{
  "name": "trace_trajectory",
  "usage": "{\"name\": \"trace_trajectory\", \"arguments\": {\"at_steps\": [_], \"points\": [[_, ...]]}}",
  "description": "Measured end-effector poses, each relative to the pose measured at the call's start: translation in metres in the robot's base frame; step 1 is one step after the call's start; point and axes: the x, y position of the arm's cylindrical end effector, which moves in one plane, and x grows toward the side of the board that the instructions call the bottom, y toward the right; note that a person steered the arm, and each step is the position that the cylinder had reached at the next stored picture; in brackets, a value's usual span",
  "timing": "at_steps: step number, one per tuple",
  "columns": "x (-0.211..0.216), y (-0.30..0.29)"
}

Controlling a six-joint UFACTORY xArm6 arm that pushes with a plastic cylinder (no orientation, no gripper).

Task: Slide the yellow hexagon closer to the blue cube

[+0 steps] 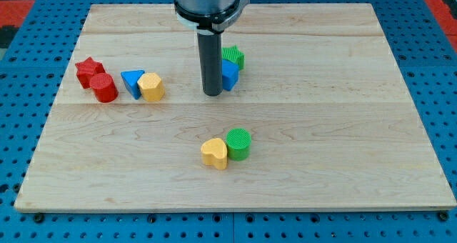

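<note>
The yellow hexagon [151, 86] lies on the left part of the wooden board [321, 129], touching a blue triangle [132, 81] on its left. The blue cube [229, 74] sits near the board's upper middle, partly hidden behind my rod, with a green star [233, 56] just above it. My tip [212, 93] rests on the board right against the blue cube's left side, well to the right of the yellow hexagon.
A red star [88, 69] and a red cylinder [104, 88] sit at the far left. A yellow heart [214, 154] and a green cylinder [238, 144] touch each other in the lower middle. A blue pegboard surrounds the board.
</note>
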Motion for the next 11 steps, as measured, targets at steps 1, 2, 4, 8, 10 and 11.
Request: {"name": "trace_trajectory", "arguments": {"at_steps": [1,2,4,8,10,11], "points": [[0.001,-0.002],[0.025,-0.022],[0.032,-0.127],[0.013,-0.112],[0.006,-0.155],[-0.012,-0.155]]}}
